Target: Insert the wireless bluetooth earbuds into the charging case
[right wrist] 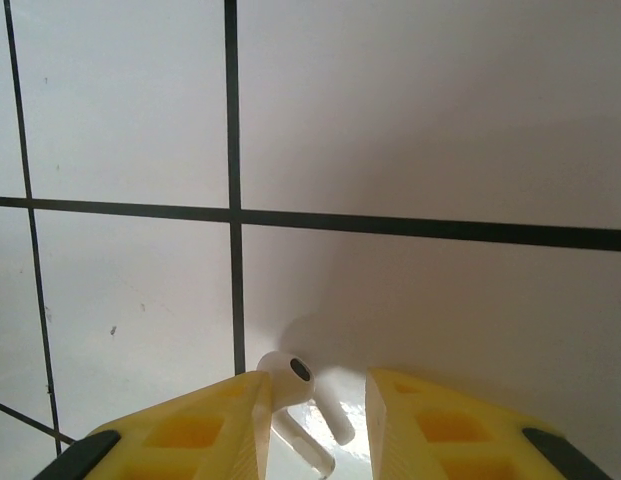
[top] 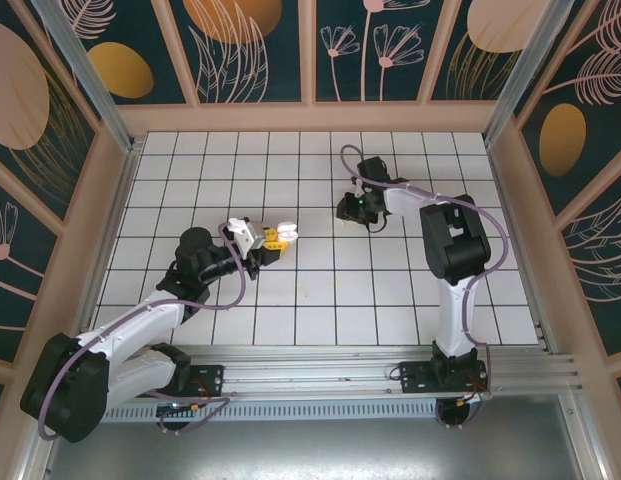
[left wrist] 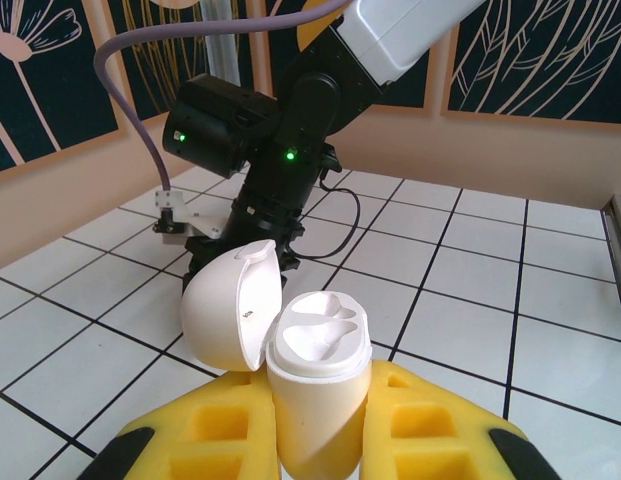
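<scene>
My left gripper is shut on the white charging case and holds it upright above the tiles. Its lid hangs open to the left, and both moulded sockets on top are empty. My right gripper points down at the tiled floor to the right of the case. In the right wrist view a white earbud lies on the tile between the yellow fingers of the right gripper. The bud's head touches the left finger, and a gap separates its stem from the right finger.
The floor is white tile with black grout lines. Wooden-framed patterned walls close in the back and sides. The right arm's black wrist stands close behind the held case. A metal rail runs along the near edge.
</scene>
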`<state>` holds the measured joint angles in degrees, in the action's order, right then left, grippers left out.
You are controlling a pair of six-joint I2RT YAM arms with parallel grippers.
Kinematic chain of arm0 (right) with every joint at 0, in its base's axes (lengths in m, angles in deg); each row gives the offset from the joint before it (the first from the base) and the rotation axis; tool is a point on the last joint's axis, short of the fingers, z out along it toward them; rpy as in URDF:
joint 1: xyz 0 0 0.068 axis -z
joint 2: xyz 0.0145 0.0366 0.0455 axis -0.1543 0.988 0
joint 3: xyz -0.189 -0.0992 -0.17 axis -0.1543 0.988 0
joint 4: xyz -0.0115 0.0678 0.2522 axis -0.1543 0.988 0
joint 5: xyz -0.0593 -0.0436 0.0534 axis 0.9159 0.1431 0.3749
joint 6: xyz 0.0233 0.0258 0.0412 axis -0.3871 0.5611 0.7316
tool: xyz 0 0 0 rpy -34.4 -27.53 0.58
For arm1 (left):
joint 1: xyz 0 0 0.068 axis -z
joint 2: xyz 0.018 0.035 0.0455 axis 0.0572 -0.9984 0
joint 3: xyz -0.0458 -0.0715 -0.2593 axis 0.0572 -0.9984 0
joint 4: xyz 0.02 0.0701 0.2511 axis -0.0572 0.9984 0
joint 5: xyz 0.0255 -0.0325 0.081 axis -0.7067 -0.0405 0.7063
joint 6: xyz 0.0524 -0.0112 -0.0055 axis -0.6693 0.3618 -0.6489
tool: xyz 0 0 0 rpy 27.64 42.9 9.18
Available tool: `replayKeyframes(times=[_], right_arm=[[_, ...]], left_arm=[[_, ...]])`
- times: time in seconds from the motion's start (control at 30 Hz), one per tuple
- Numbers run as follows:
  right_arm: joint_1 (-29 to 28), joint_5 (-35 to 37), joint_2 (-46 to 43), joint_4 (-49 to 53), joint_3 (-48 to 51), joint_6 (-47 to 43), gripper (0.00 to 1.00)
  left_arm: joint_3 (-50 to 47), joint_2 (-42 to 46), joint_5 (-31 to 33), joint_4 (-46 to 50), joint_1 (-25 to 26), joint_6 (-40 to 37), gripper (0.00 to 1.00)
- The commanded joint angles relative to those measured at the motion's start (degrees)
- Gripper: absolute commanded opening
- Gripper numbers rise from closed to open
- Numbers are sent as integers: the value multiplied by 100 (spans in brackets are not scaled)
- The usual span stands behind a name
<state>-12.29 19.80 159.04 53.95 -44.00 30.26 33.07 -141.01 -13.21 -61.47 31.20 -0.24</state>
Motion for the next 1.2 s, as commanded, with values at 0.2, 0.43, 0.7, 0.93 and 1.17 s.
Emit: replayKeyframes(times=[0.2, 0.43, 0.7, 0.93, 1.17], right_arm=[[-71, -61, 92, 97, -155, -97, 30], [-130, -99, 202, 188, -311, -202, 31], [-177, -123, 293, 329, -414, -254, 26], [-231, -37, 256, 430, -402, -265, 19], [-328, 314, 4, 621, -305, -47, 19]], left_arm=[[5, 63, 38, 15, -2, -111, 0], [2, 80, 59, 41, 2, -102, 0], [1, 137, 93, 94, 3, -98, 0], [-3, 168, 106, 103, 8, -78, 0], [5, 220, 139, 153, -3, -49, 0]])
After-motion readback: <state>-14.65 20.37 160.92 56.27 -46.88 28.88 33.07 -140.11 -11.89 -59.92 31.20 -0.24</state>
